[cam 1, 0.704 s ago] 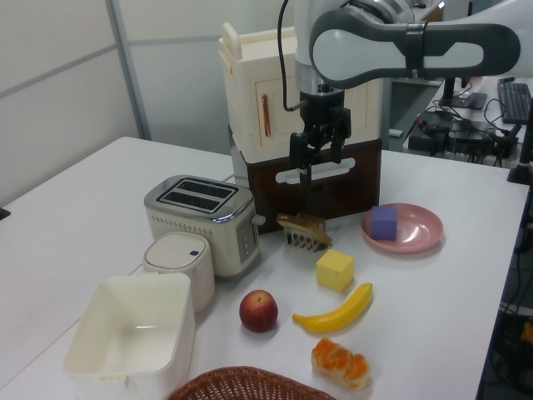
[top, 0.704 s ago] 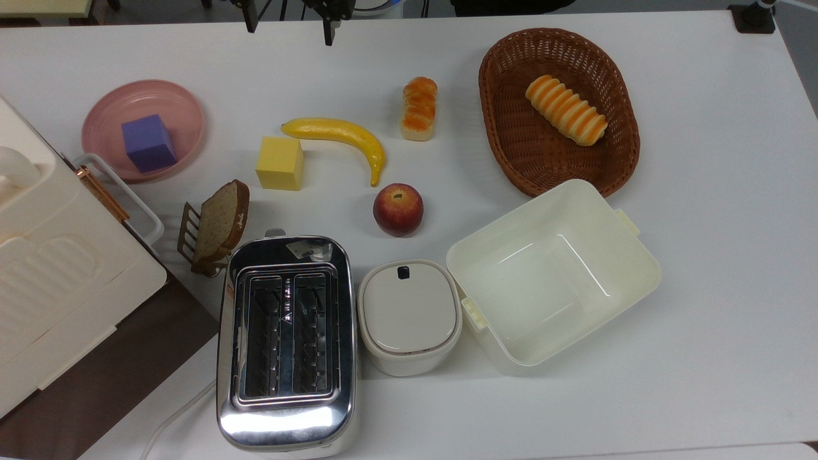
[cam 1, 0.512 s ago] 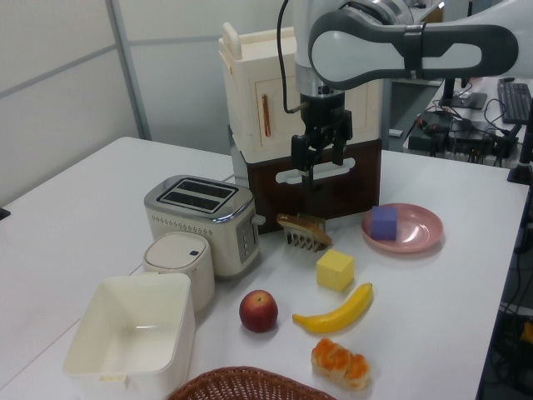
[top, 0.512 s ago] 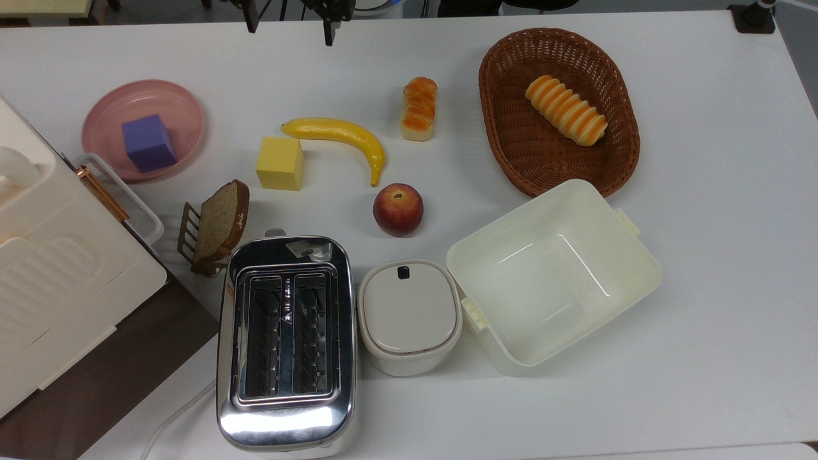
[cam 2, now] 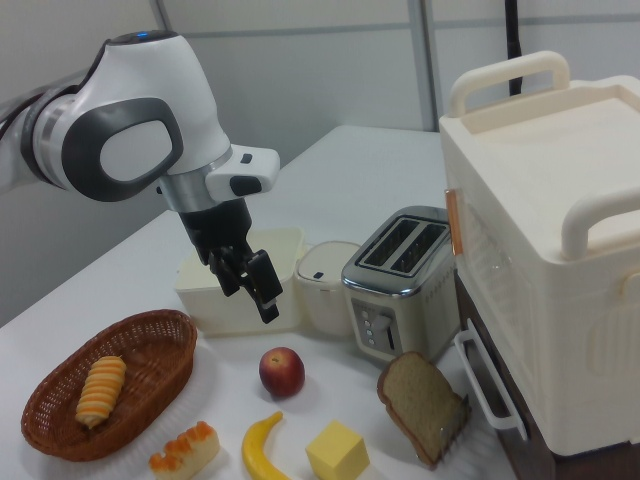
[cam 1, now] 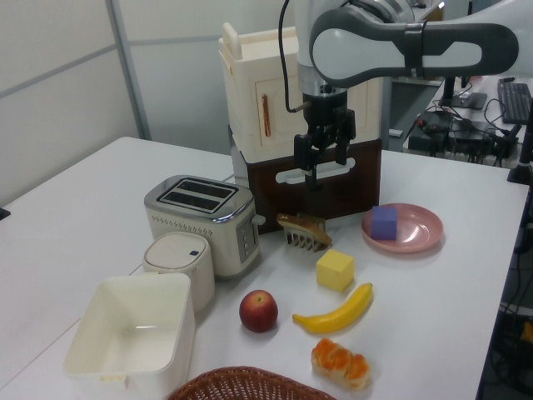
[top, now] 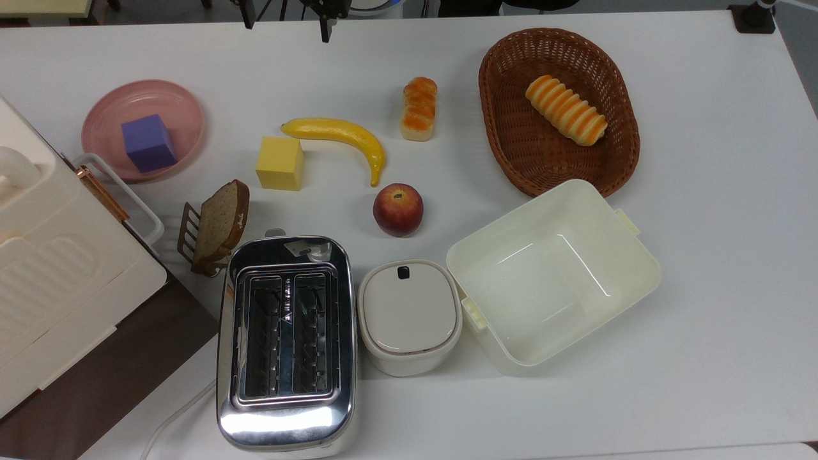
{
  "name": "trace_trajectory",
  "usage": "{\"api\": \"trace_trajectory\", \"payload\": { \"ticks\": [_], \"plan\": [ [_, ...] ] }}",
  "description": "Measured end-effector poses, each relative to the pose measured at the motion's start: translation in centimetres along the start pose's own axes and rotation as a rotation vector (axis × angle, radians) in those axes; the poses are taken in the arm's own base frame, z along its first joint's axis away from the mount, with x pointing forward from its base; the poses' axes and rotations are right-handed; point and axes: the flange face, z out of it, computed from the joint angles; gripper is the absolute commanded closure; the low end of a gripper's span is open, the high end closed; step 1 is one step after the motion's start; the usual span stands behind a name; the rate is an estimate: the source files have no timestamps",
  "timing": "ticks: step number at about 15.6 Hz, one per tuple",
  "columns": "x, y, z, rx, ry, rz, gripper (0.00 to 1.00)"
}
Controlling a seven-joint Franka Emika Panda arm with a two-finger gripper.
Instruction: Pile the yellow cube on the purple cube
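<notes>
**Gripper hangs spread and empty, high above the table**

In the top view we find the gripper (top: 284,22) at the upper edge, its two fingers spread wide with nothing between them. The white table (top: 703,255) carries everything. The yellow cube (top: 280,163) sits flat on it, one flat side turned toward six o'clock; being a cube, it shows us no long axis. At nine o'clock from it, well apart, the purple cube (top: 149,142) rests in the pink plate (top: 185,112). The banana (top: 342,137) lies just beside the yellow cube at one to three o'clock. At seven o'clock stands the bread slice (top: 222,220) in its rack; the apple (top: 398,209) lies at four o'clock, the toaster (top: 286,342) at six.

In the left view the gripper (cam 1: 325,158) hangs open in front of the cream cabinet (cam 1: 258,108), above the bread rack (cam 1: 304,231). The yellow cube (cam 1: 335,270) lies at five o'clock below it, the purple cube (cam 1: 384,222) farther toward three o'clock. Desks and monitors fill the room behind.

In the right view the gripper (cam 2: 255,285) hovers in front of the open cream box (cam 2: 200,290), and the yellow cube (cam 2: 343,450) sits near the bottom edge between banana (cam 2: 262,445) and bread slice (cam 2: 422,405).
</notes>
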Motion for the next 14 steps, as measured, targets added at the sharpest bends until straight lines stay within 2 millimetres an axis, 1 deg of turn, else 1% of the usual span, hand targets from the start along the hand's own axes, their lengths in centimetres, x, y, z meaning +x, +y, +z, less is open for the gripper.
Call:
{"api": "trace_trajectory", "payload": {
  "ticks": [7, 14],
  "plan": [
    [0.02, 0.02, 0.07, 0.0, -0.002, 0.0, 0.0],
    [0.16, 0.72, 0.26, -0.001, -0.005, 0.013, 0.0]
  ]
}}
